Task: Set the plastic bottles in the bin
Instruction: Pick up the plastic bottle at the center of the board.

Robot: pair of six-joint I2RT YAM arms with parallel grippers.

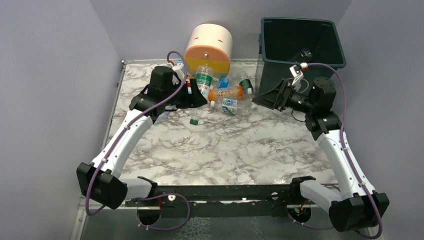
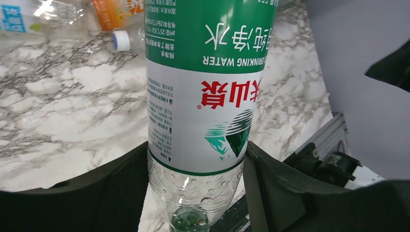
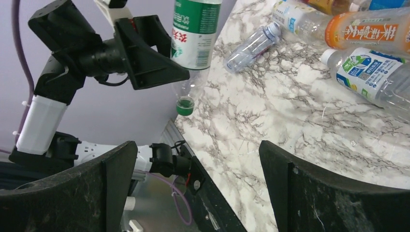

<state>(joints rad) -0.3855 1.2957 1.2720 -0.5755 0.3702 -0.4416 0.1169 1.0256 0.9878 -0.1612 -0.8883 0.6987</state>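
Note:
My left gripper (image 1: 194, 98) is shut on a clear bottle with a green and white label (image 1: 203, 80). It holds the bottle off the marble table, cap down. In the left wrist view both pads press the bottle (image 2: 208, 96) just below its label. The right wrist view shows it hanging with its green cap (image 3: 184, 105) lowest. My right gripper (image 1: 265, 97) is open and empty in front of the dark green bin (image 1: 300, 45), jaws wide apart (image 3: 196, 152). More bottles lie between the grippers: an orange one (image 1: 226, 93) and a blue-and-white labelled one (image 1: 230, 105).
The cream and orange round drawer unit (image 1: 208, 47) stands at the back behind the bottle pile. A small clear bottle (image 3: 251, 46) lies beside the pile. The bin stands at the back right corner with something dark inside. Walls close in at the left and back.

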